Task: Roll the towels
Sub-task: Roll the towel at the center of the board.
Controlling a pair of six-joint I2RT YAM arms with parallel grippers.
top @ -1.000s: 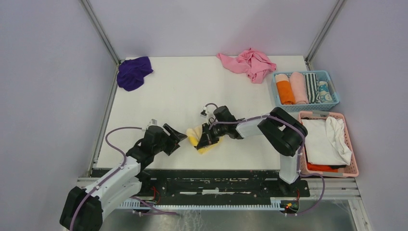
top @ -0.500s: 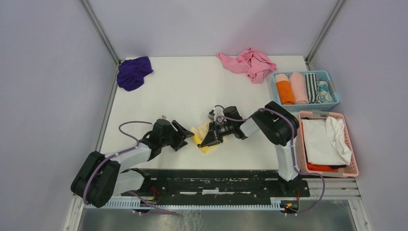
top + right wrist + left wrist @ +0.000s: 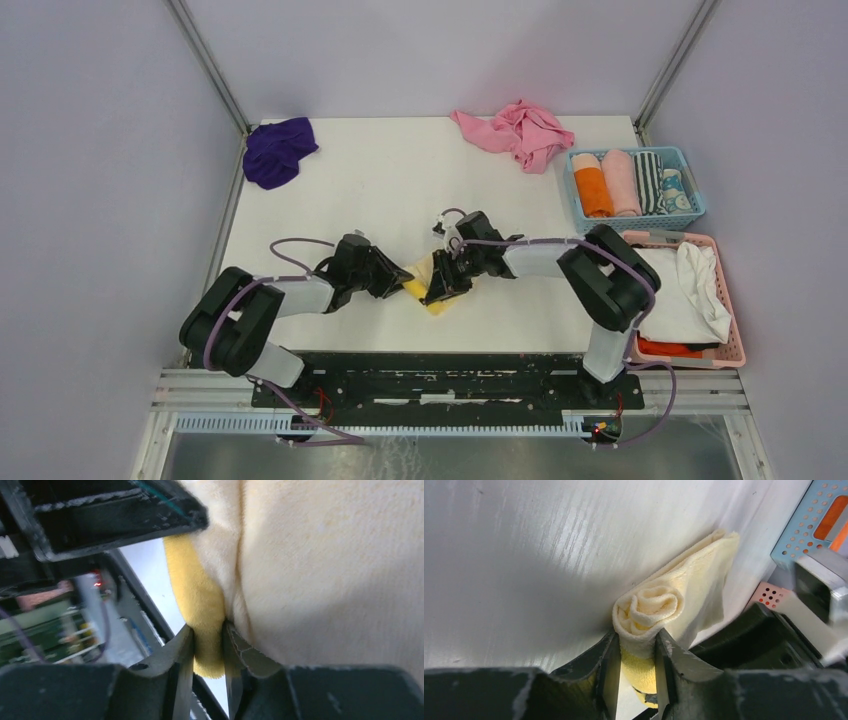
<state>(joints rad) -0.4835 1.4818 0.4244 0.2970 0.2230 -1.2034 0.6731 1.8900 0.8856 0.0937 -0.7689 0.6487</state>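
The yellow towel (image 3: 432,290) is taken as the reference: it is found partly rolled on the counter (image 3: 380,190), just ahead of the arm bases. The left tool (image 3: 636,647) is clamped on the spiral end of the roll, and the right tool (image 3: 207,642) is clamped on a fold at the opposite side. It is judged that both ends are pinched so the roll is kept tight while it is finished or lifted. To the towel's right, a pink basket (image 3: 700,358) of flat cloths is noted; beyond that, a blue basket (image 3: 640,222) holding finished rolls. Far behind the towel, a purple towel (image 3: 277,150) at left and a pink towel (image 3: 517,133) at right lie crumpled, not yet rolled.
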